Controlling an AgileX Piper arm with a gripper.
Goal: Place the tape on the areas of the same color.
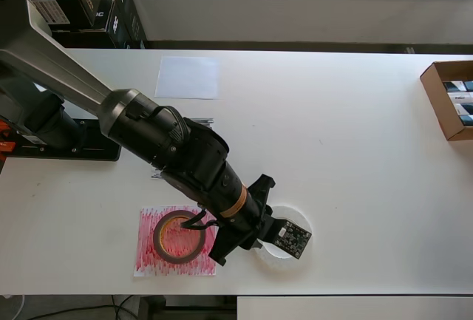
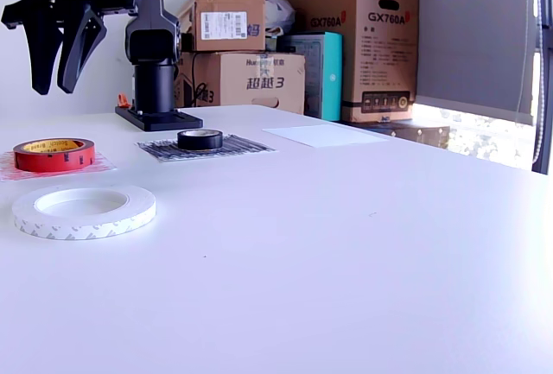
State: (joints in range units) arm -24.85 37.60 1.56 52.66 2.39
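The gripper (image 2: 54,41) hangs above the surface (image 2: 363,244) with its fingers spread apart and nothing held between them. In the exterior view it sits high at the left, above the red tape (image 2: 54,155). The red tape lies flat on the red sheet (image 1: 148,257). The black tape (image 2: 200,139) rests on the black sheet (image 2: 242,146), near the arm base (image 2: 158,117). The white tape (image 2: 84,211) lies flat on the bare surface, to the right of the red sheet in the overhead view, partly covered there by the arm. The white sheet (image 1: 188,77) lies well apart at the far side, with nothing on it.
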